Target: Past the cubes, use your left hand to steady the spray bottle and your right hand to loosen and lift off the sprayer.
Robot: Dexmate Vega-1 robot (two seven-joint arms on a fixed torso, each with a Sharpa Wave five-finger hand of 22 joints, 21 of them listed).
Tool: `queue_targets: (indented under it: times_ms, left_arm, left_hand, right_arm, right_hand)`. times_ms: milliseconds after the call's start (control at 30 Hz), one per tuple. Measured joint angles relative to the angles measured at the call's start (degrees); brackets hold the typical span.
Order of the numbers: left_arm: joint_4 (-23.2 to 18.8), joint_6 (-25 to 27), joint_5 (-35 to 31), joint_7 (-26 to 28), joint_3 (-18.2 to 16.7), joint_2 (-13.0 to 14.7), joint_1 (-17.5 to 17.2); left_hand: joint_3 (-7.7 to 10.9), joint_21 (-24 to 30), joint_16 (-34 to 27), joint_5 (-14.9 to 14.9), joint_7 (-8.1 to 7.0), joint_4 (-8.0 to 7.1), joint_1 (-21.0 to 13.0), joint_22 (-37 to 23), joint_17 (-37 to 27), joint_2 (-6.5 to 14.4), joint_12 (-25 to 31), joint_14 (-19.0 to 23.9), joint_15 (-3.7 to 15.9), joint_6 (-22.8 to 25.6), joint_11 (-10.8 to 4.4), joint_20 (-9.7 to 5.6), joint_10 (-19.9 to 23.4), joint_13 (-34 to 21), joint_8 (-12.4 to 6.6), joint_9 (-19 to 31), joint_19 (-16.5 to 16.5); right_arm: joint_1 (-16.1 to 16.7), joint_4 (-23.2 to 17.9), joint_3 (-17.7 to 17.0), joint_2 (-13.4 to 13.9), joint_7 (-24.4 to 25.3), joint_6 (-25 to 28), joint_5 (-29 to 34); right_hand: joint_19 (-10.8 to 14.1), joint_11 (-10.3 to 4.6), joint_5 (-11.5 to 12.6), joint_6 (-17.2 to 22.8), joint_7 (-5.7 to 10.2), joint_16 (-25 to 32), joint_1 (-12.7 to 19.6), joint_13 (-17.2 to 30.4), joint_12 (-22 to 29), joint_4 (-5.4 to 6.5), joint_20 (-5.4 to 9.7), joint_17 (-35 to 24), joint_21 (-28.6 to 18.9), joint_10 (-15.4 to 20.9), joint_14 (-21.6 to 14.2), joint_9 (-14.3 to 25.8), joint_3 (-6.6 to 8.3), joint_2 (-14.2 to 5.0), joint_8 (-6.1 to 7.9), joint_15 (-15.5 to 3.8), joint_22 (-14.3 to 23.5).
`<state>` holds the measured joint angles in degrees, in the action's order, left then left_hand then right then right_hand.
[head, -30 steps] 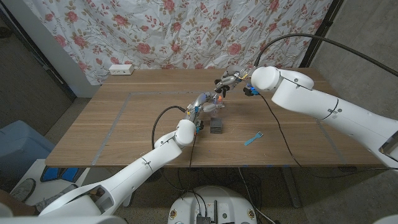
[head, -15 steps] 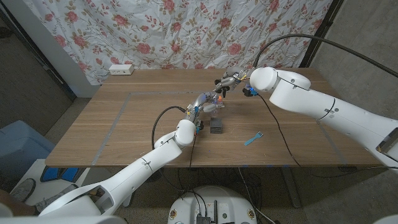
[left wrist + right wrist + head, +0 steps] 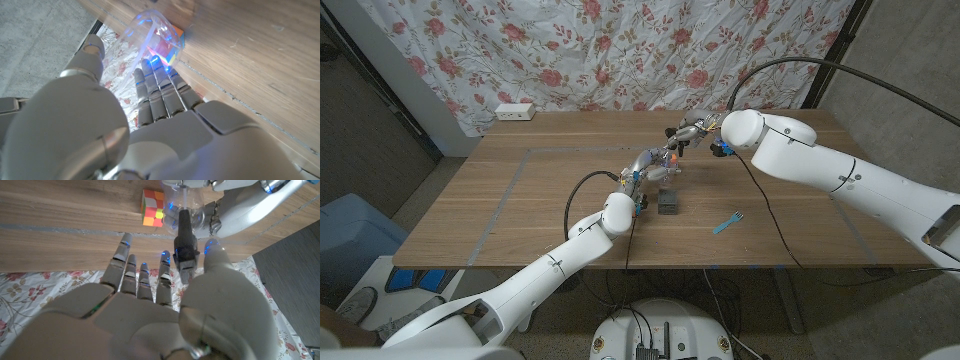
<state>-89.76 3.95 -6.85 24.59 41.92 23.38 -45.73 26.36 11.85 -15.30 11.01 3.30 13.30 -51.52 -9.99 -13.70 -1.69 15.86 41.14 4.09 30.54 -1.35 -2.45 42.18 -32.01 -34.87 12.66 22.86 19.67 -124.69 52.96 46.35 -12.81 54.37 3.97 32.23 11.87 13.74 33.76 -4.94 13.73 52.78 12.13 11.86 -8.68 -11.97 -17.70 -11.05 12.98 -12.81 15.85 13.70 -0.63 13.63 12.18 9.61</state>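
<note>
Steadying the clear spray bottle (image 3: 150, 35) upright at the far middle of the wooden table (image 3: 520, 200), with the left hand (image 3: 655, 165) wrapping its fingers round the body. Closing on the black sprayer (image 3: 184, 242) from above, the right hand (image 3: 688, 132) still open around the head between thumb and fingers, directly over the bottle's vertical long axis and nearer the cap than the left. Sitting just beside the bottle, a multicoloured puzzle cube (image 3: 153, 206); resting nearer the robot, a dark grey cube (image 3: 668, 203) and, well apart, a small blue tool (image 3: 726, 222). Hanging behind, a rose-print curtain (image 3: 620, 50) with a white power strip (image 3: 515, 111) at the table's far edge.
</note>
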Motion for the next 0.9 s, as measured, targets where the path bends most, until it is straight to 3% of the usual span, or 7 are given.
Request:
queue_targets:
  times_ms: [433,900]
  left_arm:
    - [0.2,-0.3,0.1,-0.4,0.0,0.0,0.1]
    - [0.7,-0.7,0.2,-0.8,0.1,-0.1,0.4]
  left_hand:
    - [0.22,0.0,0.0,0.0,0.00,0.22,0.0,0.0,-0.3,0.0,0.0,0.0,-0.01,0.0,0.00,-0.08,0.0,0.0,0.01,0.0,0.1]
    - [0.22,0.0,0.0,0.0,0.00,0.22,0.0,0.0,-0.3,0.0,0.1,0.0,-0.01,0.0,0.00,-0.31,0.0,0.0,0.10,0.2,0.3]
  right_arm:
    - [0.0,0.4,0.1,-0.4,0.4,0.2,0.3]
    - [0.5,0.7,0.2,-0.8,1.2,-0.2,0.5]
  right_hand:
    - [0.4,-0.73,-0.9,3.8,1.70,0.0,0.8,0.0,0.0,-0.64,0.02,0.0,0.0,0.7,-0.5,0.7,0.66,-1.51,1.44,0.09,0.0]
    - [1.6,-2.26,-1.3,9.9,4.07,0.4,2.8,-0.2,0.3,-1.04,0.41,0.0,0.0,2.3,-1.3,1.6,1.51,-2.32,4.21,-0.72,0.0]
